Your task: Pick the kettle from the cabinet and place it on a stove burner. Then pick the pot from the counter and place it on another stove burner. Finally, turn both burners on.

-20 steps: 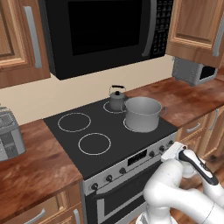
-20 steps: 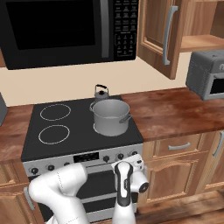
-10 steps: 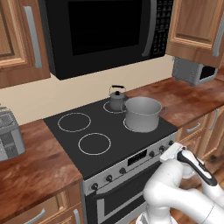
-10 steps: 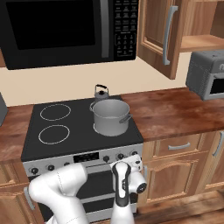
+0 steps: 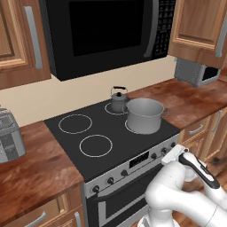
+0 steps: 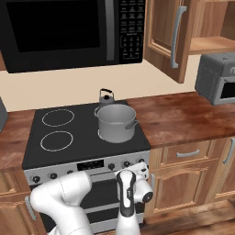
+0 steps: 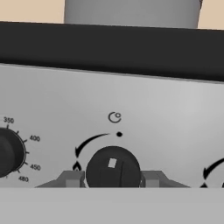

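The gripper [image 7: 113, 179] is at the front panel of the stove, and in the hand view its two grey fingers [image 7: 70, 178] stand one at each side of a round black knob [image 7: 113, 171], pressed to its rim, so they pinch the knob between them. The knob bears a small pale mark near its middle. Above it on the silver control panel [image 7: 166, 109] are a black dot, a small ring symbol and a curved arrow ending at a flame sign. To the left sits a larger black dial [image 7: 8, 152] with temperature numbers around it, and part of another arrow shows at the right edge.

In the base views the white arm's hand [image 6: 137, 176] reaches up against the right end of the knob row, under the front right corner of the black cooktop [image 6: 82, 142].

The pot [image 6: 116, 122] stands upright on the front right burner, its grey wall also visible at the top of the hand view, straight above the pinched knob. The kettle [image 6: 106, 98] stands on the rear right burner, just behind the pot. The two left burners [image 6: 57, 129] show as bare white rings.

The cabinet [image 6: 183, 32] hangs open above the counter [image 6: 183, 117], right of the microwave [image 6: 69, 27].
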Controlling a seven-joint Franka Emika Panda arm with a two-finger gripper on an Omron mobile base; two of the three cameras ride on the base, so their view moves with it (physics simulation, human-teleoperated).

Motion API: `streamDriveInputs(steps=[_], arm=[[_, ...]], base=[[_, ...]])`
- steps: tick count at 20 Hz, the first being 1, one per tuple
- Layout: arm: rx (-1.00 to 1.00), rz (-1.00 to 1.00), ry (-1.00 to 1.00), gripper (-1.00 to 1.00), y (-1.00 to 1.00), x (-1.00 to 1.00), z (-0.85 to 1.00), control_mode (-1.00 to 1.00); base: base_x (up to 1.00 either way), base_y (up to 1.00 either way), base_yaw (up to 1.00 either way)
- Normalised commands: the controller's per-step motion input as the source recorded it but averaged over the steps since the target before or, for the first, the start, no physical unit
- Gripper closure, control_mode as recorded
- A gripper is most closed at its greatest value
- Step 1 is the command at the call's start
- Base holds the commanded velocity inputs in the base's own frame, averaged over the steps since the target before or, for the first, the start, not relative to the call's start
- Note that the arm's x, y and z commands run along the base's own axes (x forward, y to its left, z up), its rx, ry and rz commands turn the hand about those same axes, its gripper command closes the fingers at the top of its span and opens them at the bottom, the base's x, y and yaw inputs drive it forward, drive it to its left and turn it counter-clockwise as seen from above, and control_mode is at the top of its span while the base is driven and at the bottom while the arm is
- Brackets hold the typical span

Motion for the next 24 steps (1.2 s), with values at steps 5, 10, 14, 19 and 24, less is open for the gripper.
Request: streamDriveInputs(steps=[5,10,14,19,24], arm=[[-0.09,0.02,0.00,1.00,0.00,0.00,0.03,-1.00],[-0.09,0.06,0.00,1.00,0.00,0.00,0.02,-1.00],[-0.07,0.06,-0.05,1.00,0.00,0.00,0.01,-1.00],[-0.08,0.09,-0.12,1.00,-0.04,0.00,0.00,-1.00],[-0.11,0.09,-0.13,1.00,-0.06,0.00,0.00,-1.00]], base=[[0.00,0.00,0.00],[0.00,0.00,0.00],[0.00,0.00,0.00],[0.00,0.00,0.00],[0.00,0.00,0.00]])
